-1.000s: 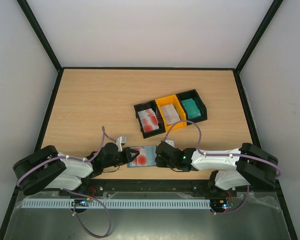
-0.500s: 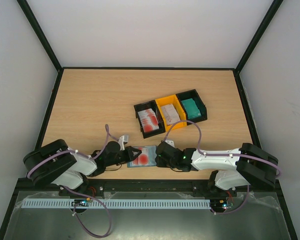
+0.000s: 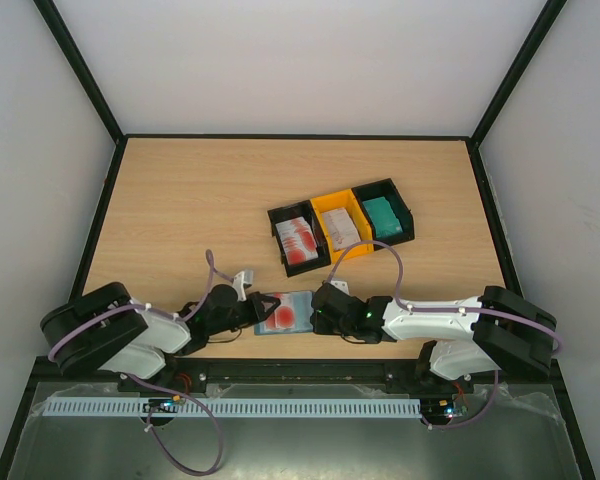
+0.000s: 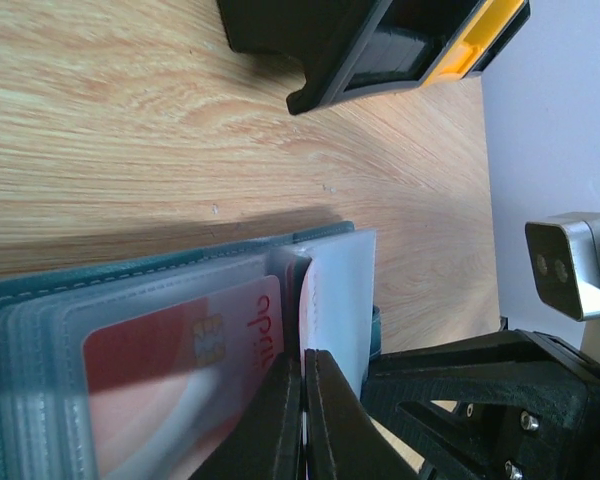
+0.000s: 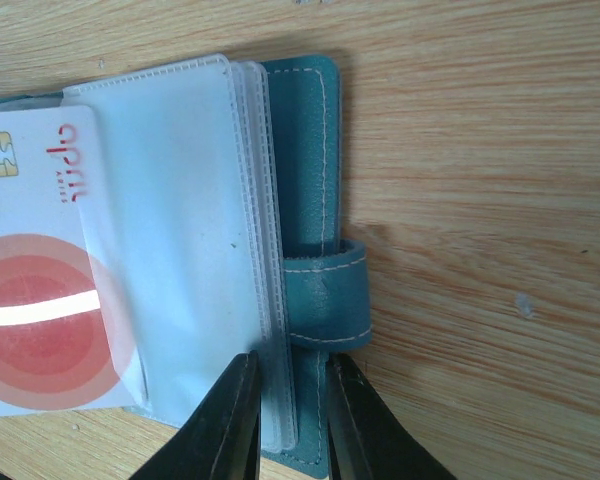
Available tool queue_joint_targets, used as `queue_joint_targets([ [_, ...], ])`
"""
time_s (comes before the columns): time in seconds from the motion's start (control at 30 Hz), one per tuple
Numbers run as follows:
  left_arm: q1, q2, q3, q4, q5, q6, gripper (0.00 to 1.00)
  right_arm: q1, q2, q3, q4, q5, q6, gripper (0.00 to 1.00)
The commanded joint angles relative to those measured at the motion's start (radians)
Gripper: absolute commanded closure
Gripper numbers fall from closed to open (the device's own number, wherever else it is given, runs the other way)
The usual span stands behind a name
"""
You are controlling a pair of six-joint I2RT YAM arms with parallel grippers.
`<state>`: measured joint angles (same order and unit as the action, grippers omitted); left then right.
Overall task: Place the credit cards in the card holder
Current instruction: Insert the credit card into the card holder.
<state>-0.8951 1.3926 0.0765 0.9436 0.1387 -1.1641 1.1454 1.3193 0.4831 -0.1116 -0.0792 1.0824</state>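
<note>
Right wrist shows credit card [image 5: 50, 300] with unreadable lettering.

Clock set with 12 at the far edge. The table [image 3: 180, 200] was a light wood-grain top with dark edging. Just off centre toward 2 o'clock, three open bins stood touching in a row that ran from 8 to 2 o'clock: a black bin [image 3: 273, 222], a yellow bin [image 3: 348, 252] and a second black bin [image 3: 406, 216]. At 6 o'clock, by the near edge, the card holder [image 3: 292, 300] lay open and flat on the wood with its clear sleeves up. It sat near the first bin without touching it.
</note>
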Motion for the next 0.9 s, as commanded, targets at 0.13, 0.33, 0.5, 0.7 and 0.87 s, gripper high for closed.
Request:
queue_joint_targets([
  [0.13,0.006,0.002,-0.03,0.016,-0.043,0.015,0.98,-0.001,0.016,-0.035,-0.055,0.001,0.004,0.83],
  [0.33,-0.038,0.109,-0.021,0.135,-0.024,-0.021,0.97,-0.001,0.017,-0.034,-0.048,-0.001,0.006,0.84],
  [0.5,-0.052,0.143,-0.032,0.182,-0.032,-0.037,0.98,-0.001,0.01,-0.036,-0.05,-0.001,0.007,0.84],
  [0.7,-0.075,0.186,0.003,0.192,-0.025,-0.031,0.96,0.0,0.005,-0.045,-0.043,-0.001,0.01,0.84],
  [0.87,-0.091,0.201,0.012,0.212,-0.045,-0.04,0.94,-0.001,0.003,-0.047,-0.034,-0.001,0.013,0.84],
])
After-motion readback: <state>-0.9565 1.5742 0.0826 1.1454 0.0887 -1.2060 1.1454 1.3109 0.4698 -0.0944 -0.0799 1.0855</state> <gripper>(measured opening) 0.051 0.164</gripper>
